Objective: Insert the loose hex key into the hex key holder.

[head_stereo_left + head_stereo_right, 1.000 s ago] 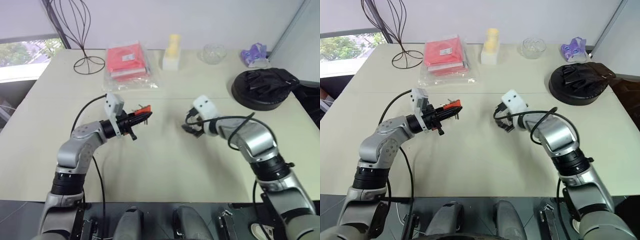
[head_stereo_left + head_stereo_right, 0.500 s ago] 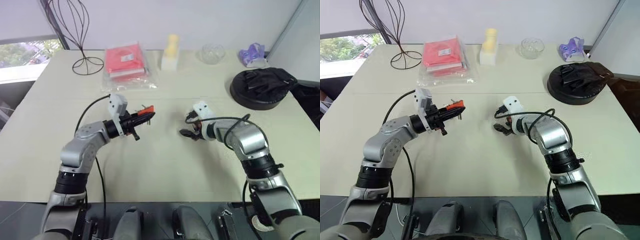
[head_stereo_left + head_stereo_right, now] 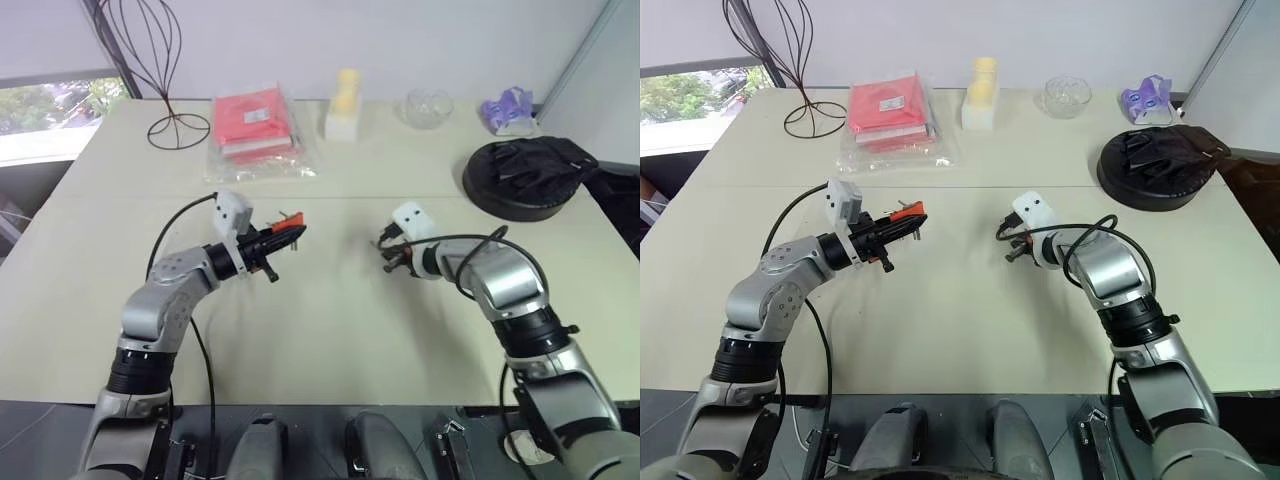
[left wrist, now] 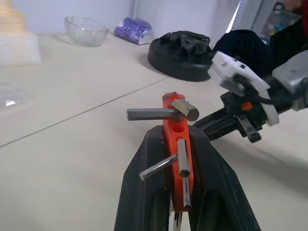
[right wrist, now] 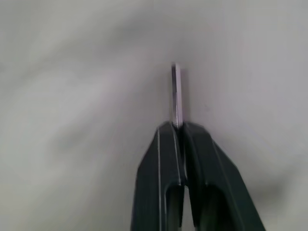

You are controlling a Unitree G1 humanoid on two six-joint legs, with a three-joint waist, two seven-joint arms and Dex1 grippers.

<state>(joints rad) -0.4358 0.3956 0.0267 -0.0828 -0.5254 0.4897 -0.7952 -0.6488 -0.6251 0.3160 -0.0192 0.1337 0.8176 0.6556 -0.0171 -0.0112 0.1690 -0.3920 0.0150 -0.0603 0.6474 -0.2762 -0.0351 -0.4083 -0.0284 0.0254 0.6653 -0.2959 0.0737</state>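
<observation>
Pale surface (image 3: 330,330), broad and bare between the two arms, its far edge lined with a red package (image 3: 255,125), a black round object (image 3: 530,175) and a glass bowl (image 3: 428,107), all well apart from the work. Left pincer (image 4: 179,168), raised above the surface and clenched on the hex key holder (image 4: 176,159), presents the orange block toward the right arm, probably so its free sockets face the incoming rod. Right pincer (image 5: 178,127), angled down near the surface, is clenched on the loose hex key (image 5: 175,96), whose shaft projects beyond the tips. Open room lies between the pincers for an approach.
</observation>
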